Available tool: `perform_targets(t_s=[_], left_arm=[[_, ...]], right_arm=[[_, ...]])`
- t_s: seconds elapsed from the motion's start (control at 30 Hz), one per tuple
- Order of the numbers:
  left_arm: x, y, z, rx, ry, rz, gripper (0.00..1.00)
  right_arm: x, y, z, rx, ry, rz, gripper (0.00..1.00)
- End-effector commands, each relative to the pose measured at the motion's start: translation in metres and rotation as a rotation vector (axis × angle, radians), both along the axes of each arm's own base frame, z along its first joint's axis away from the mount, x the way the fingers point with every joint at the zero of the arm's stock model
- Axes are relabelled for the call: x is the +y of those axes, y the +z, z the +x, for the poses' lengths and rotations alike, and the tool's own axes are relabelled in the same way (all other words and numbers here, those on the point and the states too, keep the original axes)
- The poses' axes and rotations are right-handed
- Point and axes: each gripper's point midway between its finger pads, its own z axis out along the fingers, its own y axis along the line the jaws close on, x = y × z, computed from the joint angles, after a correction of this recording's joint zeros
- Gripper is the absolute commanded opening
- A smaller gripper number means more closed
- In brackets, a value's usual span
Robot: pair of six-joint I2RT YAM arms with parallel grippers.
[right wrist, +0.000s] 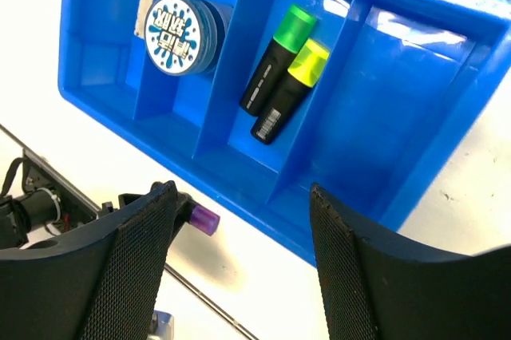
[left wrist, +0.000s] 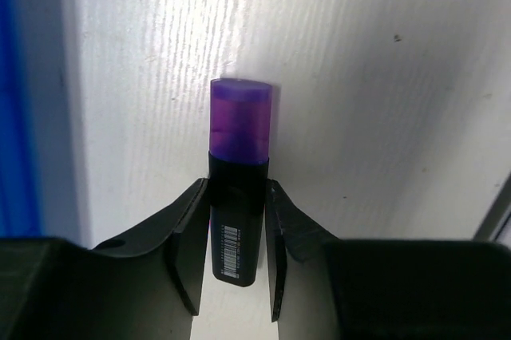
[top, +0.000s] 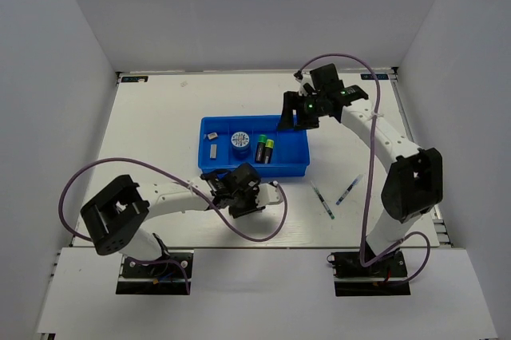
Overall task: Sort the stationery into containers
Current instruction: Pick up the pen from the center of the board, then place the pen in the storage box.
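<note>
A rectangular bright blue plastic tray [top: 291,150] with four side-by-side compartments sits mid-way across the white surface [top: 160,116]. Counting from the left in the top view, the first compartment holds a tiny grey-white block [top: 214,149] and the second a round blue-white roll [right wrist: 177,25]. In the third, a short black highlighter with a green cap [right wrist: 275,57] and another with a yellow cap [right wrist: 289,92] lie side by side.

A short black highlighter with a purple cap [left wrist: 238,172] lies flat on the surface just beside the tray's near wall. The left gripper [left wrist: 238,204] is low over it, its jaws narrow and standing on either side of the black barrel. The fingertips [left wrist: 196,220] look to be touching the barrel's sides, though I cannot tell from this close view whether they actually clamp it.

The right gripper [right wrist: 241,192] hangs above the tray's right end with its jaws wide apart and nothing between them.

Two thin pens [top: 326,203] [top: 349,190] lie on the surface to the right of the tray's near corner, close together and apart from the tray.
</note>
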Motion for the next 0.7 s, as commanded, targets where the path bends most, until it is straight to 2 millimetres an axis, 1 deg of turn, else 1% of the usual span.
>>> perform_targets(t_s=[0.0, 0.07, 0.1, 0.13, 0.17, 0.2, 0.23, 0.27, 0.3, 0.33, 0.37, 0.4, 0.43, 0.47, 0.5, 0.53, 0.57, 0.6, 0.63, 0.67], left_arm=[[0.013, -0.011, -0.033, 0.128, 0.014, 0.043, 0.21], [0.008, 0.0, -0.028, 0.102, 0.042, -0.005, 0.18], [0.006, 0.004, -0.026, 0.088, 0.052, -0.021, 0.16], [-0.001, 0.015, -0.021, 0.066, 0.069, -0.065, 0.15], [-0.005, 0.025, -0.014, 0.036, 0.08, -0.09, 0.13], [-0.008, 0.033, -0.01, 0.02, 0.088, -0.111, 0.13], [-0.015, 0.047, -0.005, -0.002, 0.094, -0.149, 0.13], [-0.023, 0.058, 0.0, -0.022, 0.094, -0.175, 0.13], [-0.026, 0.065, 0.004, -0.037, 0.096, -0.188, 0.13], [-0.036, 0.083, 0.014, -0.069, 0.108, -0.219, 0.13], [-0.04, 0.09, 0.019, -0.087, 0.113, -0.237, 0.13], [-0.044, 0.097, 0.022, -0.098, 0.124, -0.257, 0.13], [-0.054, 0.115, 0.035, -0.132, 0.145, -0.306, 0.13], [-0.058, 0.122, 0.043, -0.149, 0.168, -0.333, 0.13], [-0.061, 0.124, 0.047, -0.15, 0.179, -0.34, 0.13], [-0.069, 0.146, 0.063, -0.192, 0.214, -0.395, 0.13], [-0.071, 0.151, 0.07, -0.205, 0.236, -0.402, 0.13], [-0.08, 0.153, 0.077, -0.204, 0.242, -0.408, 0.13], [-0.079, 0.157, 0.088, -0.229, 0.274, -0.404, 0.13], [-0.083, 0.18, 0.103, -0.286, 0.313, -0.434, 0.13]], right_arm=[[-0.006, 0.023, -0.009, -0.053, 0.019, 0.062, 0.7], [-0.01, 0.034, -0.013, -0.09, 0.023, 0.078, 0.7], [-0.014, 0.033, -0.013, -0.105, 0.028, 0.068, 0.7], [-0.02, 0.024, -0.016, -0.105, 0.026, 0.042, 0.7], [-0.025, 0.032, -0.017, -0.152, 0.026, 0.033, 0.7], [-0.029, 0.026, -0.019, -0.153, 0.023, 0.019, 0.7], [-0.036, 0.018, -0.02, -0.158, 0.017, -0.011, 0.7], [-0.045, 0.016, -0.023, -0.178, 0.004, -0.038, 0.7], [-0.05, 0.007, -0.025, -0.176, -0.001, -0.057, 0.7], [-0.057, 0.007, -0.024, -0.207, -0.008, -0.089, 0.7], [-0.063, 0.0, -0.029, -0.201, -0.014, -0.107, 0.7], [-0.067, 0.002, -0.03, -0.224, -0.019, -0.115, 0.7], [-0.08, -0.016, -0.033, -0.207, -0.034, -0.168, 0.7], [-0.083, -0.019, -0.035, -0.216, -0.033, -0.177, 0.7], [-0.086, -0.014, -0.036, -0.246, -0.039, -0.175, 0.7], [-0.095, -0.028, -0.041, -0.231, -0.04, -0.21, 0.7], [-0.098, -0.031, -0.044, -0.229, -0.041, -0.219, 0.7], [-0.1, -0.027, -0.046, -0.252, -0.038, -0.22, 0.7], [-0.106, -0.037, -0.051, -0.232, -0.042, -0.232, 0.7], [-0.109, -0.035, -0.052, -0.251, -0.042, -0.248, 0.7]])
